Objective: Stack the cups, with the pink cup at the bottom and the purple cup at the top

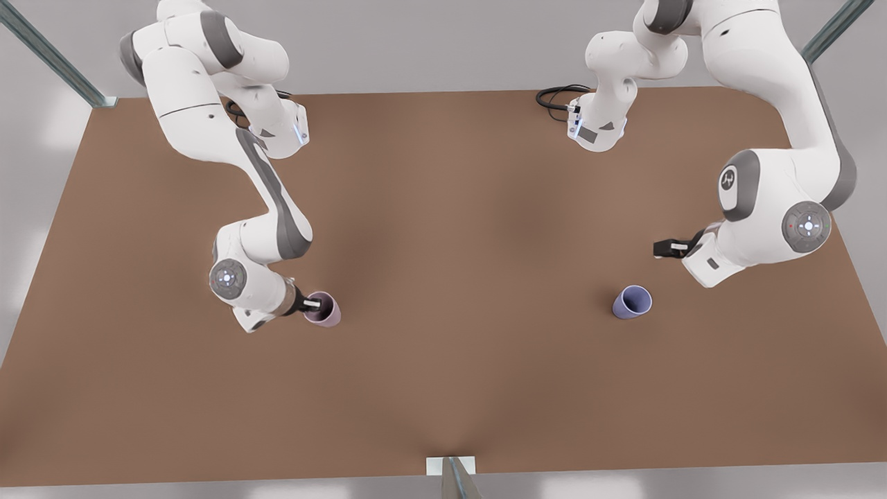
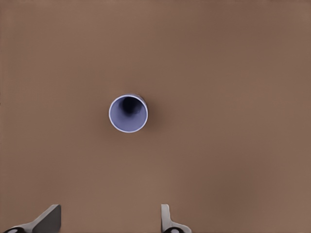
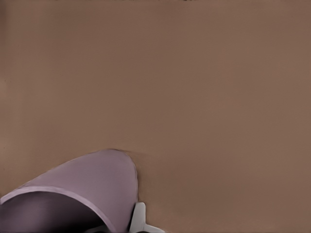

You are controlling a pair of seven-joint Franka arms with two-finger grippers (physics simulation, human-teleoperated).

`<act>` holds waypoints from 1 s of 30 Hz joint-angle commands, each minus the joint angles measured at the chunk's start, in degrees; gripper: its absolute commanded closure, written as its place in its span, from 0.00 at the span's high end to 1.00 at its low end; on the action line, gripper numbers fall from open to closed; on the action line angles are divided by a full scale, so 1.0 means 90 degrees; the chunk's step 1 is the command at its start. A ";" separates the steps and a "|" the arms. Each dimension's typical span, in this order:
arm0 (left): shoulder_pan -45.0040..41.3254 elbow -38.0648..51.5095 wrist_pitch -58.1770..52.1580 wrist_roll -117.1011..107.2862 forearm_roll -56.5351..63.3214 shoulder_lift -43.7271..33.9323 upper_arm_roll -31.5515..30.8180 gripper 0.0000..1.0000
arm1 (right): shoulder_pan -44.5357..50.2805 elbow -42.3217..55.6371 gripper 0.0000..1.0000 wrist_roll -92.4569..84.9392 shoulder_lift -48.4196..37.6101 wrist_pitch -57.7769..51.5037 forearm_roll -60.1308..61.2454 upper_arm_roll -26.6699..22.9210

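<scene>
Starting at the front view's left, my right gripper (image 1: pixel 312 303) is down at the pink cup (image 1: pixel 324 310), one finger (image 3: pixel 138 218) against its wall; I cannot tell if it is squeezing yet. My left gripper (image 1: pixel 660 249) hangs with fingers apart above the purple cup (image 1: pixel 631 302), well apart on the table (image 1: pixel 457 208). Next I think I must drop onto purple and grab.

Plain brown bench (image 1: pixel 450 229), pale grey floor (image 1: pixel 416 48) beyond its far edge, metal struts (image 1: pixel 55 59) at its corners
</scene>
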 commanded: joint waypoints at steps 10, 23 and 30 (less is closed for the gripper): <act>0.0014 -0.1768 0.4283 -0.0039 -0.0016 0.0119 0.0008 1.00 | 0.2634 0.5501 0.21 0.4931 0.3071 -0.1707 -0.0001 -0.0032; 0.0268 -0.1924 0.4029 0.0078 0.0003 0.1203 0.0194 1.00 | 0.3562 0.6077 0.21 0.5557 0.4136 0.1497 0.0008 -0.0042; 0.0268 -0.2100 0.4117 0.0078 -0.0006 0.1506 0.0194 1.00 | 0.3581 0.6029 0.21 0.5498 0.4165 0.0218 -0.0402 -0.0081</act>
